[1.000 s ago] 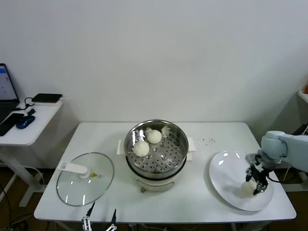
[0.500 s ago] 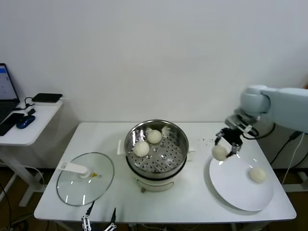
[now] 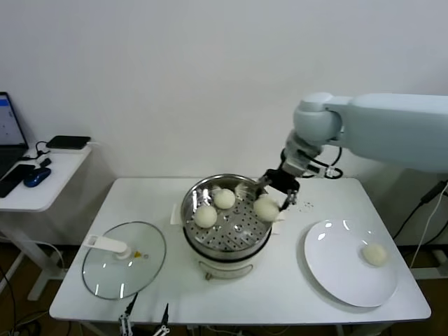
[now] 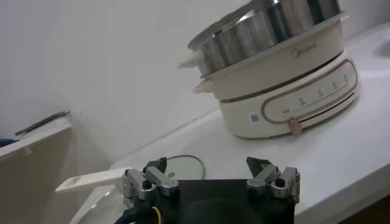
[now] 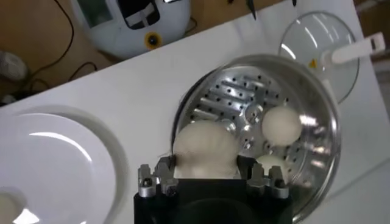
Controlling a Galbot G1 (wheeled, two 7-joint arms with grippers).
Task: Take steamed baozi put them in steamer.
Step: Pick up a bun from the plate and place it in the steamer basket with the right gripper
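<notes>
My right gripper [image 3: 271,201] is shut on one cream-white steamed baozi [image 3: 266,208], holding it just above the right side of the steamer [image 3: 210,183]. The wrist view shows that bun [image 5: 204,149] pressed between the fingers, over the perforated basket [image 5: 244,97]. Two more baozi [image 3: 205,216] [image 3: 224,199] lie in the basket's left half. Another baozi [image 3: 374,254] rests on the white plate [image 3: 336,269] at the right. My left gripper [image 3: 145,323] is parked at the table's front edge, open [image 4: 210,173] and holding nothing.
The glass lid [image 3: 124,260] with its white handle lies flat at the table's front left. A side table [image 3: 42,178] with a laptop and small devices stands further left. Small dark specks [image 3: 302,205] dot the tabletop behind the plate.
The right gripper closed on a baozi on the plate, lifted it and carried it left to above the steamer. The left arm stayed still.
</notes>
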